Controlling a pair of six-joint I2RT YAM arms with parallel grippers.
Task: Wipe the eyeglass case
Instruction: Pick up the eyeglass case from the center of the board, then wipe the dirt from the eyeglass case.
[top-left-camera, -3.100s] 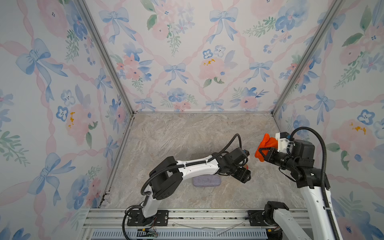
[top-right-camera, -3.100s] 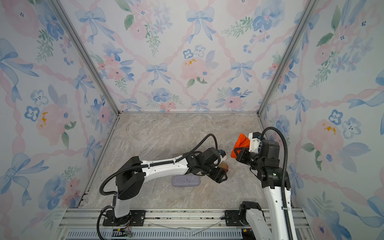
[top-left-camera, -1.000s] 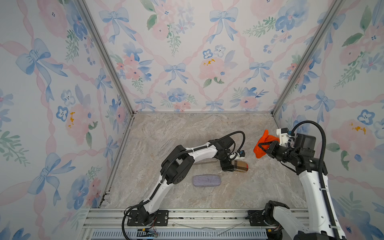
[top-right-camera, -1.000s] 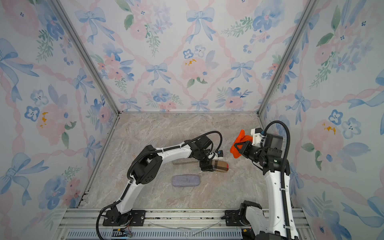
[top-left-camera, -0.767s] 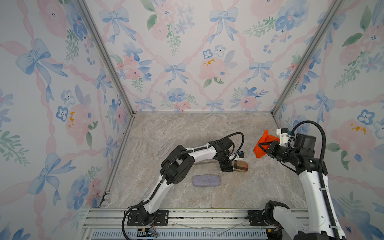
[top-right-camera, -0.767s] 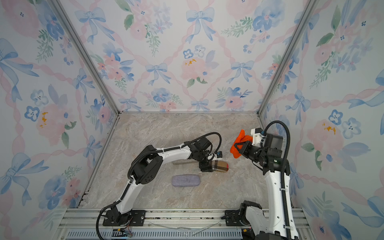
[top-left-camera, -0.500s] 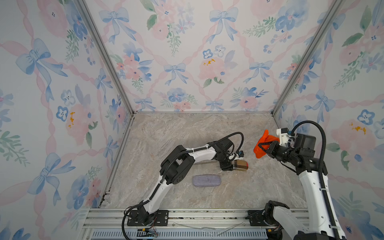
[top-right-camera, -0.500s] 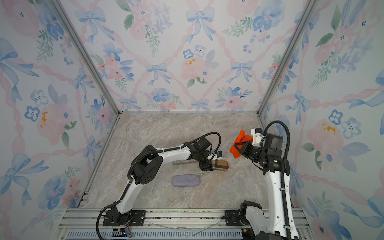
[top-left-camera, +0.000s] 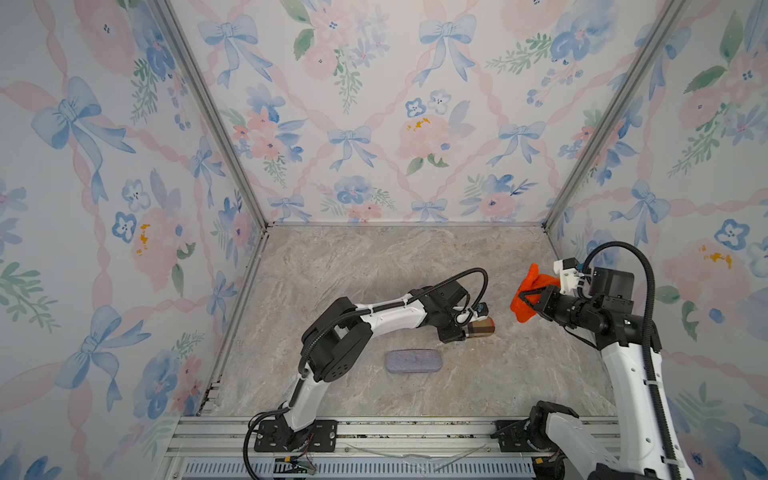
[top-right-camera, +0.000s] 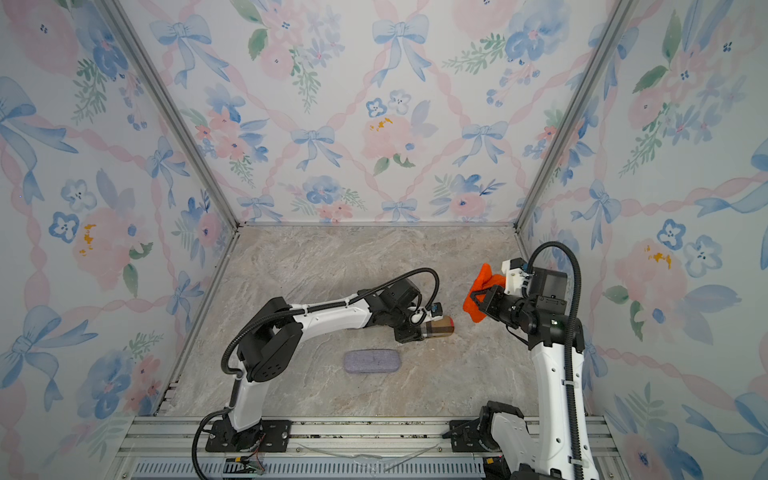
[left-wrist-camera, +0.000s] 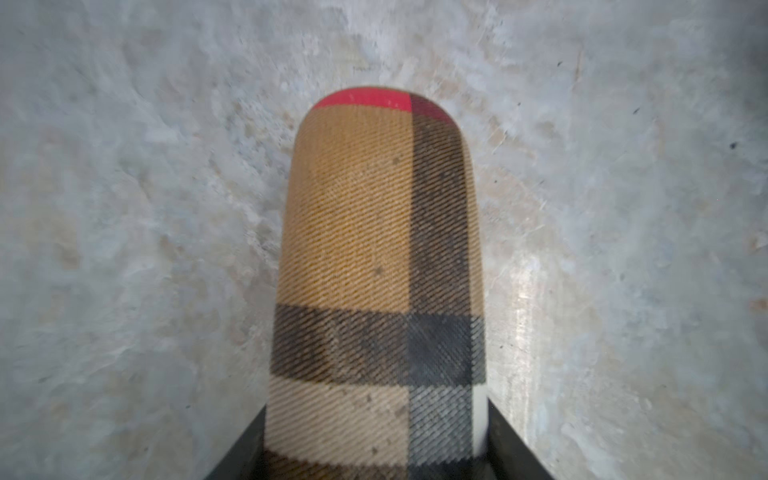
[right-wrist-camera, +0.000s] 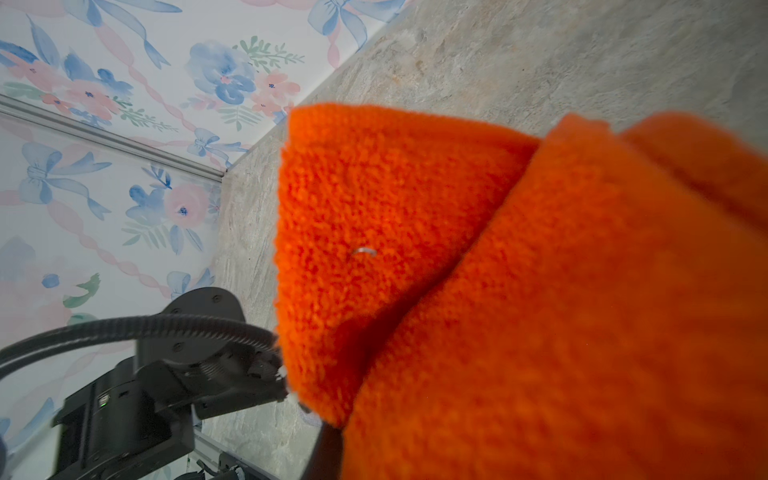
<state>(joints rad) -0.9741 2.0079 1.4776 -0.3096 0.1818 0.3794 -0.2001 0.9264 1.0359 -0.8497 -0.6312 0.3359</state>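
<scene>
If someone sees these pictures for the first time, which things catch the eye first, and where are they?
The bright orange cloth, held by the right gripper above the right side of the table, stands out first. Next comes the tan plaid eyeglass case, clamped in the left gripper near mid-table, with a grey eyeglass case lying free nearer the arms' bases.

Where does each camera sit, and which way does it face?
Top views: overhead by the mounting rail, looking down on the table; both arms show.
Left wrist: looks along the plaid eyeglass case; left end effector tips show.
Right wrist: faces the orange cloth; left arm beyond.
Shared: top and left wrist views both show that case.
</scene>
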